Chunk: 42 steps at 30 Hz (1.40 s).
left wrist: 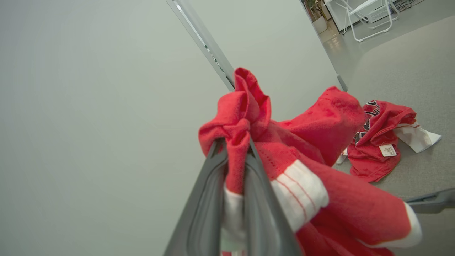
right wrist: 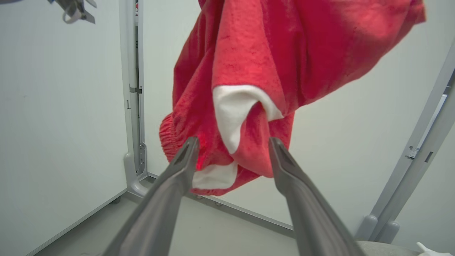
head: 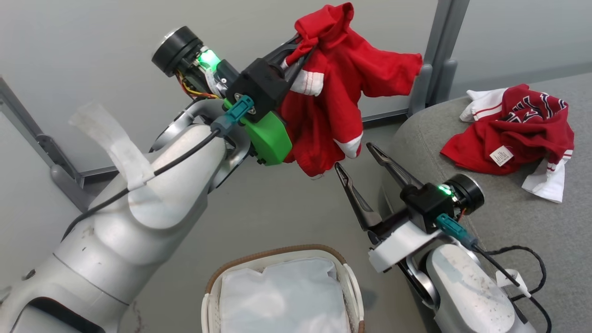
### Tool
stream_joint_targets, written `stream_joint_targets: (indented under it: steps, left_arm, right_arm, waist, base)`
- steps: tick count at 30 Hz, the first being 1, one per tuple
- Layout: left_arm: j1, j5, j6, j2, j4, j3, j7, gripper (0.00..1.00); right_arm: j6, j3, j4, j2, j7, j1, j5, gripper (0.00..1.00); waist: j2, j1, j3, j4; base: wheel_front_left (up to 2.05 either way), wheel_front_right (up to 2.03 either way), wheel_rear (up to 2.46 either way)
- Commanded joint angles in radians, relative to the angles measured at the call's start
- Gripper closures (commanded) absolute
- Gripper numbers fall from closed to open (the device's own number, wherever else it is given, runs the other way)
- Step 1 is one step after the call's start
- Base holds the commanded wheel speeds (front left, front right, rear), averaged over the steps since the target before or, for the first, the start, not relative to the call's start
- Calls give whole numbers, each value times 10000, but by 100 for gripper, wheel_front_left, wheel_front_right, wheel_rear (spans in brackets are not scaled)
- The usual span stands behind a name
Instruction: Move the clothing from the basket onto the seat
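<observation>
Shorts [head: 333, 92] pinched in left fingers [left wrist: 208, 185], right fingers [right wrist: 179, 170] spread wide — empty

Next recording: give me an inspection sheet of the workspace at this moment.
Surface: grey seat, jersey lying crumpled on it.
Job's things: shorts hanging in the air from the left gripper; basket on the floor, showing its white liner.
Clutter: nothing seen.
Grippers: left gripper shut on the shorts; right gripper open, tips by the shorts' lower hem.
Cables: left-arm cable taped along the forearm; right-arm cable looping behind the wrist.
Surroundings: pale partition panels on grey posts; white folding chair beyond.
</observation>
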State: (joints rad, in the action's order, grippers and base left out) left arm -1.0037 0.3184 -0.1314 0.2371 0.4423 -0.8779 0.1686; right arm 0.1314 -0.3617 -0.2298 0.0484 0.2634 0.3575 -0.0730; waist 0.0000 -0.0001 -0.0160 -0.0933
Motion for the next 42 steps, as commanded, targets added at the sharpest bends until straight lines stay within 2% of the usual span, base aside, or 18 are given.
stream_joint_targets:
  steps: [1, 8, 9, 10, 12, 20, 27, 28, 31, 39, 42]
  left_arm:
    - [-141, 111, 14, -53, -80, -66, 7, 100]
    - [22, 260, 13, -158, -650, -342, -80, 100]
    - [86, 273, 13, -146, -722, -378, -96, 100]
    - [165, 307, 13, -119, -802, -413, -135, 100]
    - [307, 365, 19, -59, -938, -431, -147, 100]
    - [904, 696, 214, 225, -945, -389, -114, 100]
    - [1516, 1043, 328, 258, -615, -296, 198, 100]
    - [1653, 1112, 353, 244, -552, -287, 280, 91]
    - [2089, 1325, 406, 211, -320, -248, 493, 0]
    - [3786, 1955, 640, -6, 205, 160, 938, 0]
    - [4567, 2233, 578, -188, 170, 608, 965, 0]
  right_arm:
    - [-14, -48, -128, 38, 22, 220, 45, 0]
    - [-14, -41, -844, 35, 21, 1038, 137, 0]
    - [-14, -27, -924, 37, 21, 1110, 137, 12]
    - [-14, -11, -1022, 37, 22, 1198, 133, 63]
    - [-14, 5, -1151, 37, 21, 1325, 113, 100]
    - [-14, 246, -979, 37, 22, 1382, 33, 100]
    - [-14, 361, -729, 37, 22, 1178, 33, 100]
    - [-14, 398, -685, 37, 22, 1148, 30, 100]
    - [-14, 544, -556, 37, 22, 1012, 15, 100]
    - [-14, 1024, -271, 35, 22, 645, 45, 100]
    - [-14, 1148, -182, 35, 22, 485, 78, 100]
  waist:
    - [0, 1, -36, 79]
    - [0, 1, -97, 322]
    - [0, 1, -100, 342]
    - [0, 1, -105, 361]
    - [0, 1, -109, 377]
    - [0, 1, -93, 298]
    - [0, 1, -101, 186]
    - [0, 1, -101, 175]
    - [0, 1, -95, 158]
    - [0, 1, -56, 144]
    - [0, 1, -23, 132]
  base:
    - [0, 0, 0]
    - [0, 0, 0]
    - [0, 0, 0]
    - [0, 0, 0]
    - [0, 0, 0]
    - [0, 0, 0]
    - [0, 0, 0]
    - [0, 0, 0]
    - [0, 0, 0]
    - [0, 0, 0]
    - [0, 0, 0]
